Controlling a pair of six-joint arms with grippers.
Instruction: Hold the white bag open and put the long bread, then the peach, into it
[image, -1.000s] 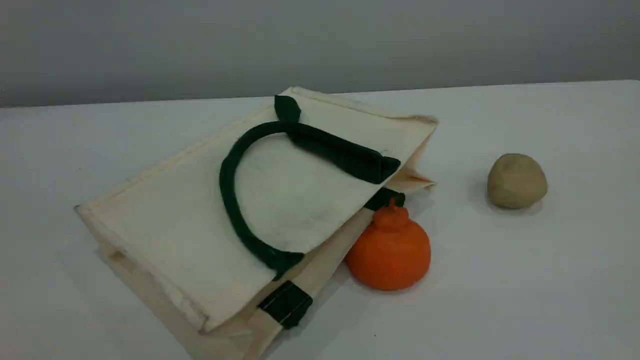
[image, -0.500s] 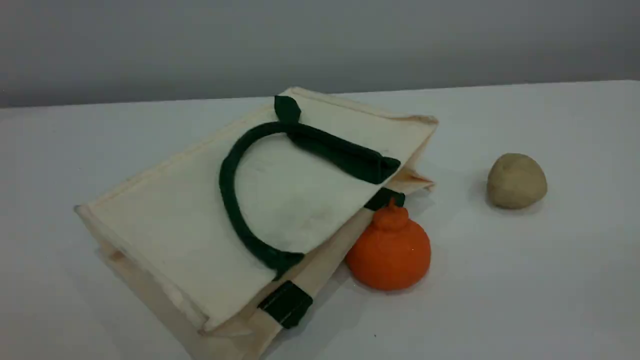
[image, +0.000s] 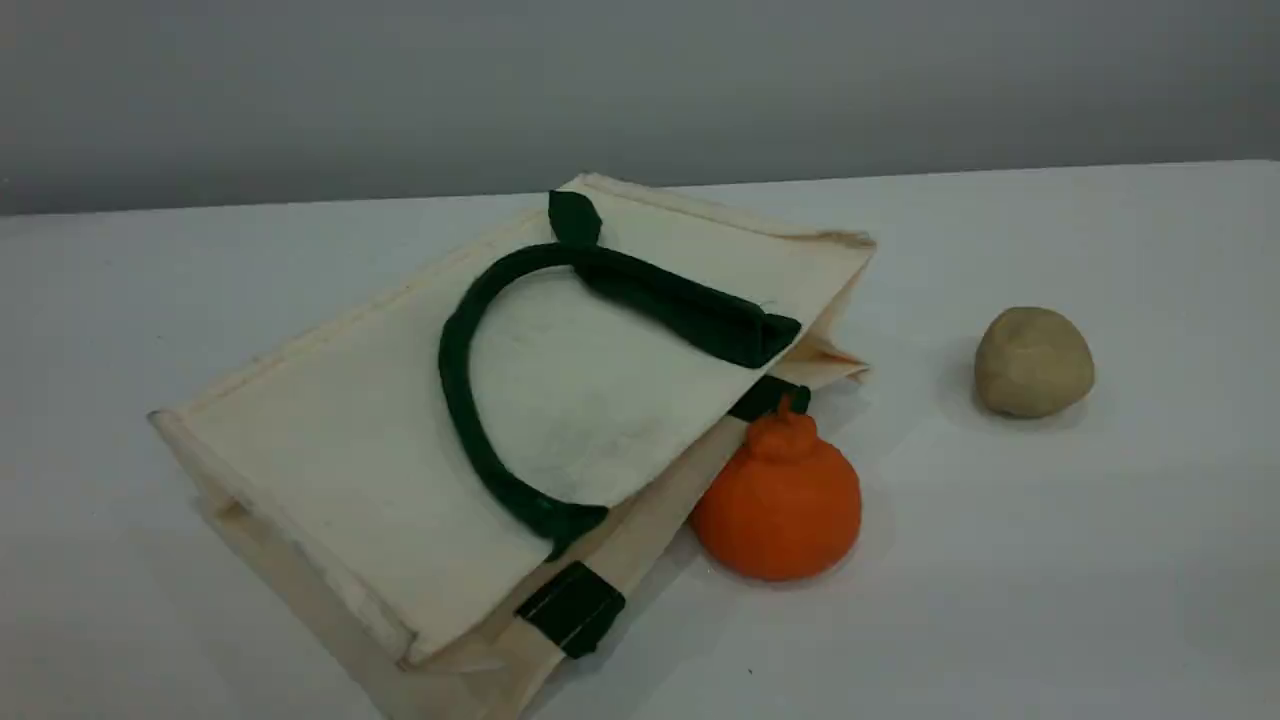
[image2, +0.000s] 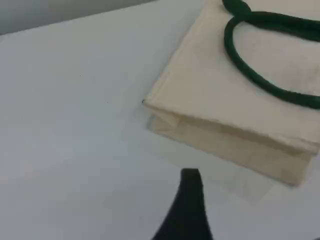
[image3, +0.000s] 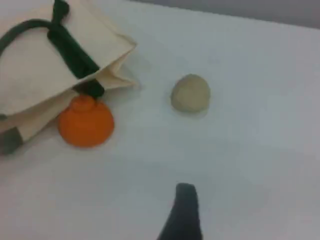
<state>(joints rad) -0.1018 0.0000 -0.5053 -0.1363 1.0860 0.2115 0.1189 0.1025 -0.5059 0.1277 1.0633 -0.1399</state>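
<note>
A: Bag (image: 360, 450): cream canvas, lying flat on its side on the tabletop (image: 1050, 600), left of centre in the scene view. Mouth faces right, folded nearly shut, gusset tucked inward at the far corner.

B: Handles?

A: Handle (image: 460, 400): dark green strap, one loop lying flat on the upper panel. Green patches at the rim, one at the far edge, one low on the near edge. A second strap end shows under the rim by the orange fruit (image: 778, 505).

B: Entry for that fruit?

A: Orange, round, with a stem knob on top. Sits upright just beside the bag's mouth, its knob right at the rim; whether it touches the canvas I cannot tell.

B: Other items?

A: Beige lump (image: 1033, 361): round, well apart to the right of bag and fruit, alone on the tabletop. Bread and peach: not seen in any view.

B: Arms?

A: Neither shows in the scene view. Left gripper (image2: 189, 210): one dark fingertip at the bottom of its wrist view, over bare tabletop near the bag's closed bottom end, clear of the fabric. Jaws released, grasping nothing. Right gripper (image3: 182, 212): one dark fingertip, above bare tabletop, with fruit and lump farther off. Jaws released, likewise grasping nothing.
</note>
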